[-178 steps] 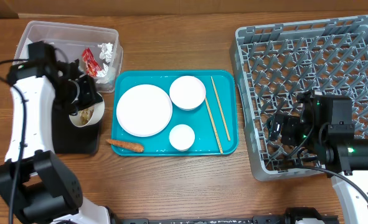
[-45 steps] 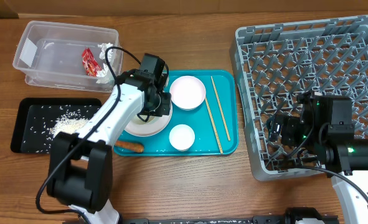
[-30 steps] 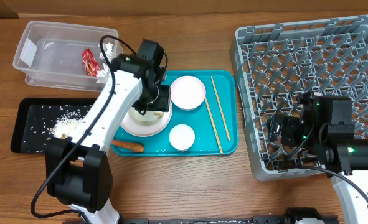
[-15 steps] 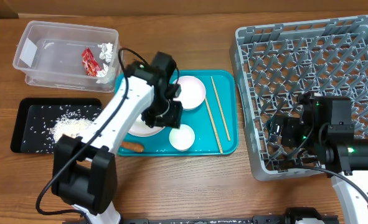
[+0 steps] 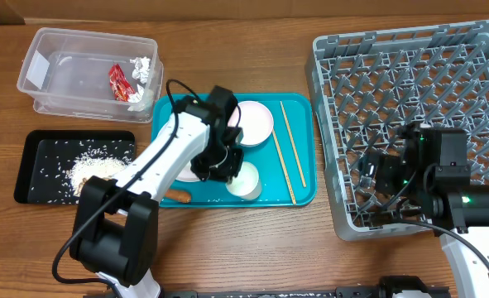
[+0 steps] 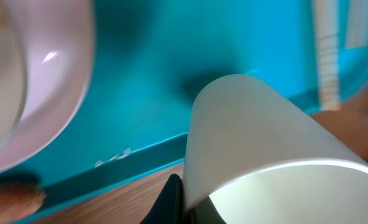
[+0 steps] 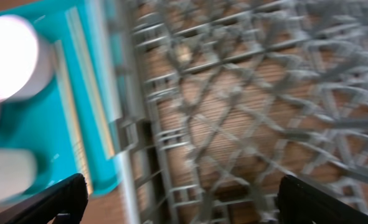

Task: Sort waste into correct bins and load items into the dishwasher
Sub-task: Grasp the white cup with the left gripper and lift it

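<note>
- Chopsticks [image 5: 287, 153]: lengthwise near-to-far, teal tray's [image 5: 269, 189] right side.
- Tub [image 5: 37, 74]: wrapper [image 5: 118, 83], tissue [image 5: 141, 68].
- Black tray [image 5: 29, 165]: rice [image 5: 91, 170].
- Left gripper [image 5: 230, 167]: clamped on cup [image 5: 246, 183].
- Right gripper [image 7: 184, 205]: spread wide, empty.

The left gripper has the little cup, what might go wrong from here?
The left gripper seems to pinch the small white cup by its rim only, so it may tip or slip when lifted. The chopsticks lie close beside it and might get knocked on the way to the dish rack.
</note>
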Available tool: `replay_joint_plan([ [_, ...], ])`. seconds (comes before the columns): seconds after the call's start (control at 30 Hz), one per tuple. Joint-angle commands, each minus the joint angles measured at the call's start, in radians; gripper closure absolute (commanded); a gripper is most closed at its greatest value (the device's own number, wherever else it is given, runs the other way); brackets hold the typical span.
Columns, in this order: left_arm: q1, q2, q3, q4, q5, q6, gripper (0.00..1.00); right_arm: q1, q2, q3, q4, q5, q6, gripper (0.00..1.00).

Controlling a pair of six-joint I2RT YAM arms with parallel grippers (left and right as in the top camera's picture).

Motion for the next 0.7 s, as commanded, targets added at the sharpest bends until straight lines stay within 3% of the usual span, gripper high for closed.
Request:
replay_joint_plan([
  [0.0,0.066,-0.014,0.079,0.027,0.332,0.146,0.96,-0.011,-0.002,0.029,0.041,0.243,0.18,0.0],
  [0.1,0.127,-0.012,0.077,0.1,0.636,0.179,0.96,-0.026,0.011,0.029,0.132,0.137,0.136,0.0],
  [0.2,0.182,-0.01,0.076,0.209,0.909,0.178,0.96,-0.026,0.058,0.029,0.251,-0.328,-0.117,0.0],
  [0.3,0.203,-0.01,0.076,0.288,1.051,0.172,0.96,-0.026,0.122,0.029,0.295,-0.747,-0.303,0.0],
  [0.47,0.202,-0.01,0.076,0.34,1.07,0.12,0.96,-0.023,0.228,0.029,0.344,-1.197,-0.441,0.0],
  [0.67,0.154,-0.01,0.076,0.347,1.092,0.121,0.96,-0.023,0.336,0.029,0.442,-1.33,-0.441,0.0],
])
